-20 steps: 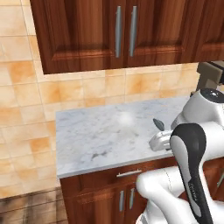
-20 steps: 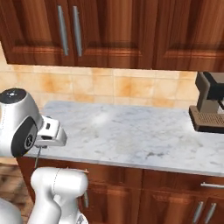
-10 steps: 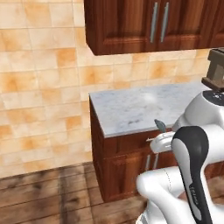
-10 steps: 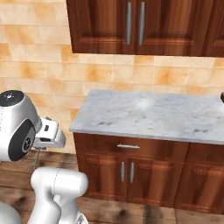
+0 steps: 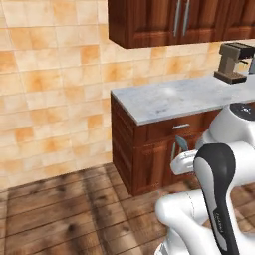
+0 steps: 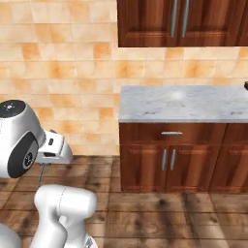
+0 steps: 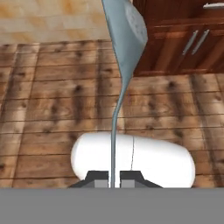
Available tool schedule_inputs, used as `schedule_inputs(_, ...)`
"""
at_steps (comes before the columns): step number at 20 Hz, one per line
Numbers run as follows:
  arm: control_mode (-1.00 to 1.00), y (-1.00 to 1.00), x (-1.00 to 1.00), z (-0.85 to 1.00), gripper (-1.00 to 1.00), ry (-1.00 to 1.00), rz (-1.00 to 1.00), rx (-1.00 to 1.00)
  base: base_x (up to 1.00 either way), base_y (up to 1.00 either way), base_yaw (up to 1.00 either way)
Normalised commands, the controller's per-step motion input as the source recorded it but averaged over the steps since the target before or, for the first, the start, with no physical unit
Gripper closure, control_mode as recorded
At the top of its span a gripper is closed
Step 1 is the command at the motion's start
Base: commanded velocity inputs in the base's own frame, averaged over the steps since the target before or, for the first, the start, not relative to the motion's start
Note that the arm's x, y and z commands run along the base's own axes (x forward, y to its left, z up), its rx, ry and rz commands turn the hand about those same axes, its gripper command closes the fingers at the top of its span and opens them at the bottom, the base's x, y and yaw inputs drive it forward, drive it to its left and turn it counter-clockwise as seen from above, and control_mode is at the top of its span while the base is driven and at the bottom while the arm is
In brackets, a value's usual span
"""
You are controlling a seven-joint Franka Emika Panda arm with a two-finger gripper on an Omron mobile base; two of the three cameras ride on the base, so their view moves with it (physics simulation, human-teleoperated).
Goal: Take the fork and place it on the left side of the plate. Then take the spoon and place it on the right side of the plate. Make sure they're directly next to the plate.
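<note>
Carrying the slim pale blue-grey spoon (image 7: 124, 41) pinched by its handle tip in the clenched tool (image 7: 113, 178) above wooden floor, risking slippage in transit.

Marble counter (image 5: 172, 98) (image 6: 193, 103): top surface seen bare across its near and middle stretch, offering open passage from the front edge. Coffee machine (image 5: 233, 62): standing at the counter's far end, against the tiled wall, an obstacle there. Upper cabinets (image 5: 174, 20) (image 6: 181, 22): hung above the counter, limiting headroom toward the wall. Wooden floor (image 5: 64, 209) (image 7: 52, 100): open in front of and beside the counter's end. Spoon (image 7: 124, 39): projected ahead of the closed gripper (image 7: 113, 177), over the floor.
</note>
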Motion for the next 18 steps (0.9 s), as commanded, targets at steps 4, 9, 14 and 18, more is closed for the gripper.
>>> schedule_inputs(4,1.00,0.00,0.00,0.00,1.00,0.00,0.00,0.00,-0.89,0.41,-0.45)
schedule_inputs(9,1.00,0.00,0.00,0.00,1.00,0.00,0.00,0.00,-0.95,0.27,-0.50)
schedule_inputs(14,1.00,0.00,0.00,0.00,1.00,0.00,0.00,0.00,-0.99,0.27,-0.49)
schedule_inputs(18,1.00,0.00,0.00,0.00,1.00,0.00,0.00,0.00,-1.00,0.20,-0.45)
